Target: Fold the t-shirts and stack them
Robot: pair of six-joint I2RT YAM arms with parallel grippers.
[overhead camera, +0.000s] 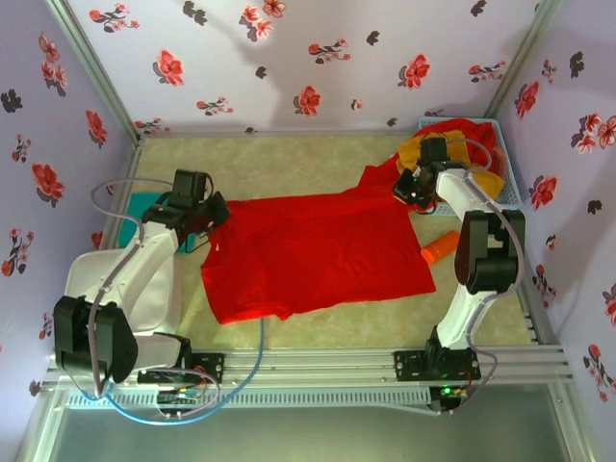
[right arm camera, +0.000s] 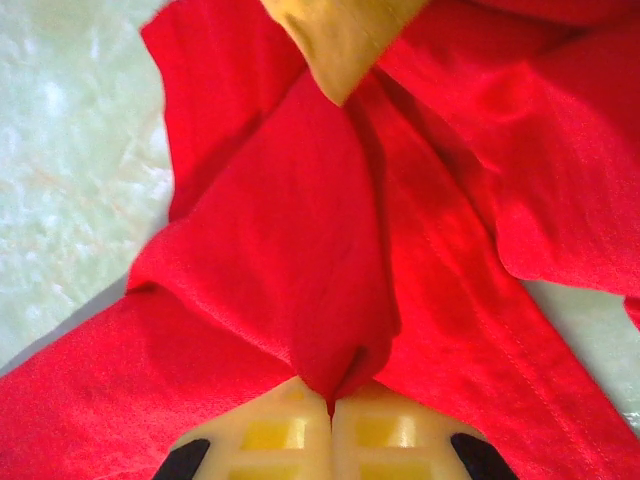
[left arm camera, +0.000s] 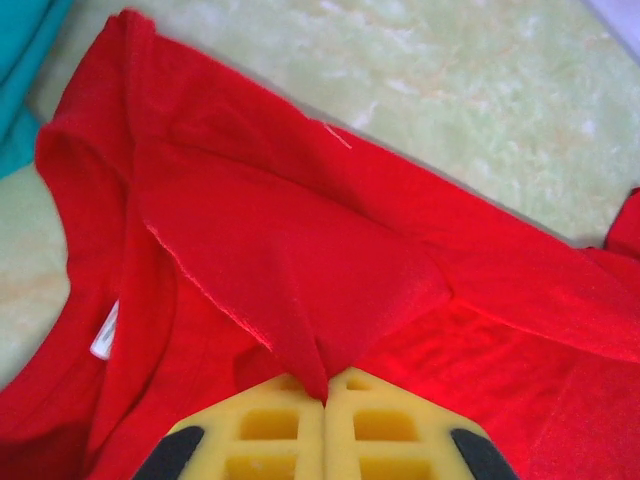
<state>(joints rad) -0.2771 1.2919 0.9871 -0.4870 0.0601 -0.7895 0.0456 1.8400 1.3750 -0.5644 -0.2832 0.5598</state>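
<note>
The pale green, marbled surface runs under both claws and out to the flowered walls. Most of its middle is taken by a red t-shirt, spread nearly flat between the two claws, with one end reaching the left claw and the far corner reaching the right claw.

Just beyond the right claw, in the far corner, stands a pale blue mesh basket. A heap of red cloth lies in it with a mustard t-shirt, and the heap spills over the rim towards that claw. In the right wrist view a tip of the mustard t-shirt hangs ahead of the claw, over red folds.

On the outer side of the left claw, partly under the arm, lies a teal t-shirt; its edge shows at the far left of the left wrist view.

The left claw is closed, its yellow pads pinching a pleat of the red t-shirt that rises in a peak from the fingertips. The right claw is closed the same way on a fold of the red t-shirt, the pads meeting around the cloth.

A small orange object lies on the surface on the near side of the right claw, beside the shirt's edge. A white label sits inside the collar, to the left of the left claw.
</note>
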